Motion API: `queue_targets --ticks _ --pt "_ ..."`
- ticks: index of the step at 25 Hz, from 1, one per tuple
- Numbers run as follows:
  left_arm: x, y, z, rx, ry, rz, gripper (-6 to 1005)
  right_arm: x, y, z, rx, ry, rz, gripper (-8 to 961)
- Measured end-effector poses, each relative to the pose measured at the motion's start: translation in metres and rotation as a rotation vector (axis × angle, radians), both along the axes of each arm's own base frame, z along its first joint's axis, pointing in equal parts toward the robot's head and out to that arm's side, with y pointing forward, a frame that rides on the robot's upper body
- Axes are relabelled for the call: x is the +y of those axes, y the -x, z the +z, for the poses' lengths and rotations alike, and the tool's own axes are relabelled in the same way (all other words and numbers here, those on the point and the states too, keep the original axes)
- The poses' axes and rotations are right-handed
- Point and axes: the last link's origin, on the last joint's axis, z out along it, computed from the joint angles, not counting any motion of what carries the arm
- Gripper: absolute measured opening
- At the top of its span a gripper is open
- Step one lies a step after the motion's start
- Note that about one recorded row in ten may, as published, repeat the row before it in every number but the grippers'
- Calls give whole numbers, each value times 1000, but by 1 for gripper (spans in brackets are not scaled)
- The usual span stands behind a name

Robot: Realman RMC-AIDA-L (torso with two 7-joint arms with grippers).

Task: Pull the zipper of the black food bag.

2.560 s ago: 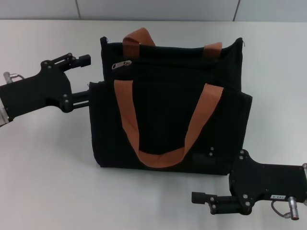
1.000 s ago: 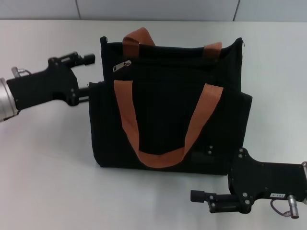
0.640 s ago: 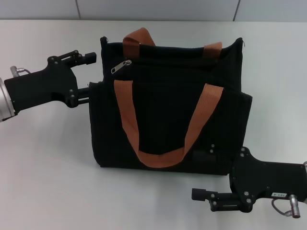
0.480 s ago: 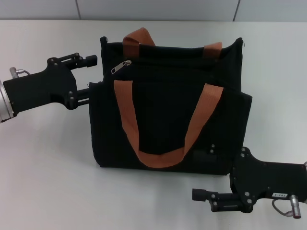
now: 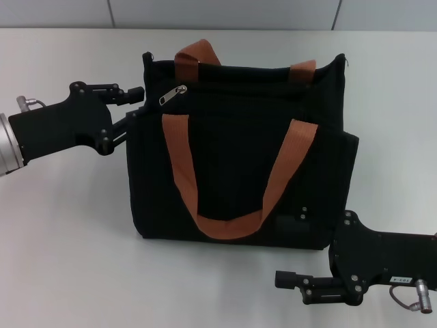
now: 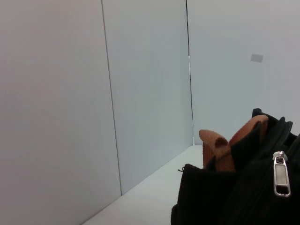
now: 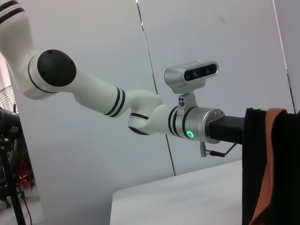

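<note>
The black food bag stands upright on the white table with its two orange-brown handles on top. The silver zipper pull sits at the left end of the zip line near the bag's upper edge. My left gripper is closing at the bag's upper left corner, its fingers touching the bag's side edge, just left of the pull. The left wrist view shows the pull close by on the bag. My right gripper rests near the table's front right, below the bag.
The white table extends left of and in front of the bag. A pale wall runs behind it. The right wrist view shows my left arm reaching to the bag's edge.
My left gripper has moved right, from beside the bag to its upper left corner, closer to the zipper pull. The right gripper has barely shifted. The bag has not moved.
</note>
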Motion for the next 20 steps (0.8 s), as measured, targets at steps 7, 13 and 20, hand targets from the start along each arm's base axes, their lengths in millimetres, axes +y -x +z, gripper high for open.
queue_targets --ticks 7,13,20 --pt "0 -1 0 -8 0 -3 213 0 1 0 6 4 3 776" --pt "-2 -1 -2 -20 1 -1 54 -2 2 0 15 10 6 776" --pt "-12 6 9 -65 -34 9 16 -3 3 1 24 14 9 775"
